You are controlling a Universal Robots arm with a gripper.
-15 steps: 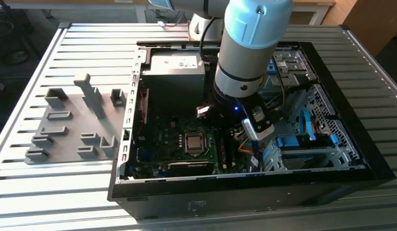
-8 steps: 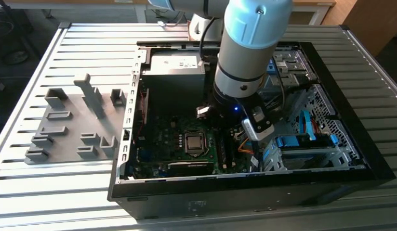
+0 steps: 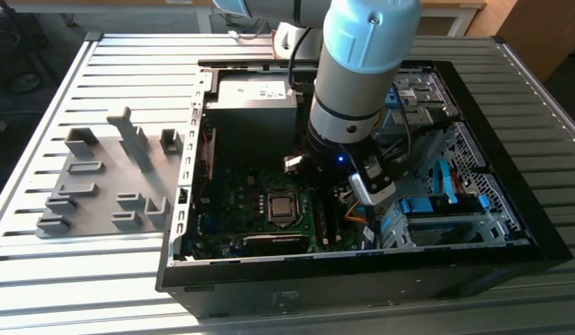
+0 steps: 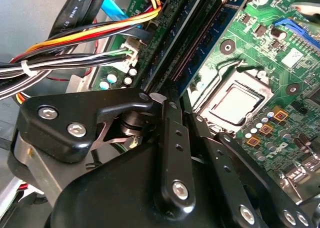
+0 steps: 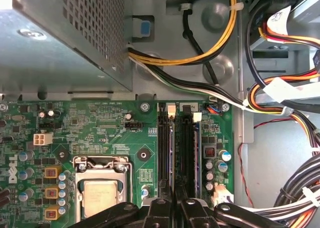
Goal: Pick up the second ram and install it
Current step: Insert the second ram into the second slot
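The gripper [image 5: 172, 200] stands directly above the memory slots [image 5: 177, 148] of the motherboard [image 5: 100, 133], its fingers narrow on the second ram [image 4: 207, 40], whose long axis runs along the slot, away from the gripper toward the power supply [image 5: 60, 37].

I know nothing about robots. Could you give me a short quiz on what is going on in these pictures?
1. True or false: the gripper hangs outside the computer case.
2. What sits beside the memory slots on the green board? A) processor socket B) a cup C) a screwdriver
3. Fill in: the grey fixture plate lies on the exterior view's ____ of the case.
Key: 1 false; 2 A; 3 left.
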